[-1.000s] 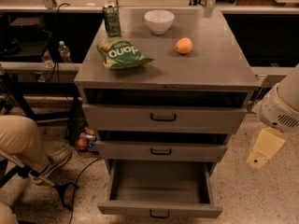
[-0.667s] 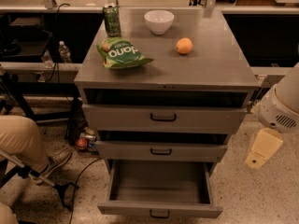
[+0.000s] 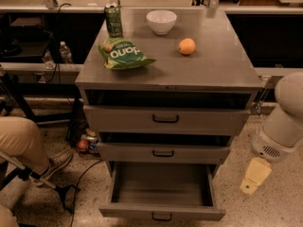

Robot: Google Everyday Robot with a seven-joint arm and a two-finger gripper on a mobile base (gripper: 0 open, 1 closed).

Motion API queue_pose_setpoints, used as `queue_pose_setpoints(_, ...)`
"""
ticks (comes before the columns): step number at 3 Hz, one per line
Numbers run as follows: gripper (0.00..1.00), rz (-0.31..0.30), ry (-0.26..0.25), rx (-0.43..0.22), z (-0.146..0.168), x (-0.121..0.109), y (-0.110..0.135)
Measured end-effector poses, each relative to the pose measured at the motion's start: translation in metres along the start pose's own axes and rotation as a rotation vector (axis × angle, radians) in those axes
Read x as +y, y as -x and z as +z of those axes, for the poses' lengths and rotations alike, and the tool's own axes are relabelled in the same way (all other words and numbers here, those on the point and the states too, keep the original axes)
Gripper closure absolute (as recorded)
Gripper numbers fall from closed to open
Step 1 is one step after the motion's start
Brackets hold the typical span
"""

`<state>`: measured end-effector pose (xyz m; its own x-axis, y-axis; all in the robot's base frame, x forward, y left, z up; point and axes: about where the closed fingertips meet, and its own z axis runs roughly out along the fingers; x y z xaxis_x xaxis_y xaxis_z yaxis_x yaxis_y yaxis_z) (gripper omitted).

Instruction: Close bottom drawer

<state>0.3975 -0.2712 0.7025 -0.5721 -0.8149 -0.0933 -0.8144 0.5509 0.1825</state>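
Observation:
The grey metal cabinet (image 3: 165, 86) has three drawers. The bottom drawer (image 3: 161, 188) is pulled far out and its inside is bare. Its short front panel (image 3: 189, 213) with a small black loop handle (image 3: 162, 216) sits at the lower edge of the camera view. The middle drawer (image 3: 163, 152) and top drawer (image 3: 165, 119) stick out a little. My gripper (image 3: 254, 175), a beige piece under the white arm (image 3: 286, 122), hangs to the right of the cabinet. It is level with the open bottom drawer and apart from it.
On the cabinet top are a green can (image 3: 113, 20), a green chip bag (image 3: 123, 53), a white bowl (image 3: 161, 21) and an orange (image 3: 187, 46). A seated person's leg (image 3: 21, 143) and a stand's base (image 3: 61, 190) are at the left. Cans (image 3: 85, 143) lie on the floor by the cabinet.
My gripper has moved down and a little left, closer to the open bottom drawer's right side. The drawers have not moved.

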Motion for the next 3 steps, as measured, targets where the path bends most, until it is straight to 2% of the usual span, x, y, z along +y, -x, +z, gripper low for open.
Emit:
queue_pose_setpoints(2, 0.00, 0.111, 0.176, -0.070, 0.129, -0.013, -0.028)
queue_pose_setpoints(3, 0.00, 0.163, 0.256, -0.115, 0.182, -0.011, -0.039)
